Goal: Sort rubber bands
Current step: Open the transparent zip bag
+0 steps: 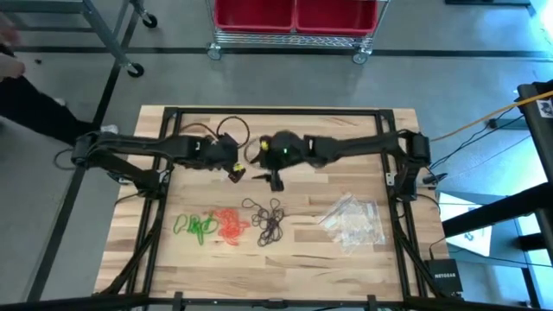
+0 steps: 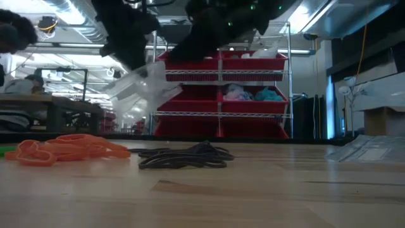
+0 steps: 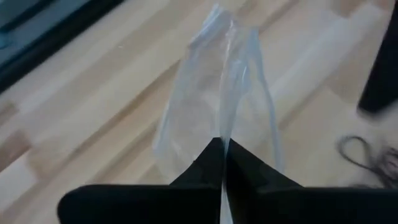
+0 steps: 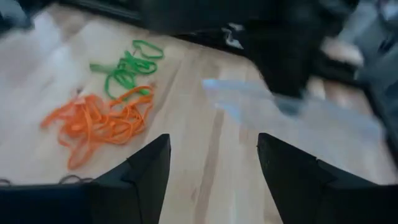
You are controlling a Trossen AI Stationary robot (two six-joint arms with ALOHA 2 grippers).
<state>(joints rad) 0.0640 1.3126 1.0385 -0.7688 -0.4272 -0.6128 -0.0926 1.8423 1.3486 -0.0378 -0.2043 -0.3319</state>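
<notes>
Left hand (image 3: 222, 163) is clenched on a clear plastic bag (image 3: 214, 93); the bag is pinched between the two fingers and hangs above the desk (image 1: 302, 259), as seen in the left wrist and low views. In the high view the left hand (image 1: 235, 164) is placed just beyond the rubber bands, toward the far edge of the desk.

Right hand (image 4: 211, 165) is released, fingers spread wide, nothing between them. In the high view it (image 1: 275, 177) is found just beside the left hand, also on the far side of the rubber bands.

Rubber bands are laid on the desk in three loose piles in a row: green rubber bands (image 1: 195, 226), then orange rubber bands (image 1: 231, 225) touching them, then black rubber bands (image 1: 268, 218) just beside the orange pile. None are held.

A pile of clear bags (image 1: 352, 221) is seen on the desk, well apart from the black pile, on the right arm's side.
</notes>
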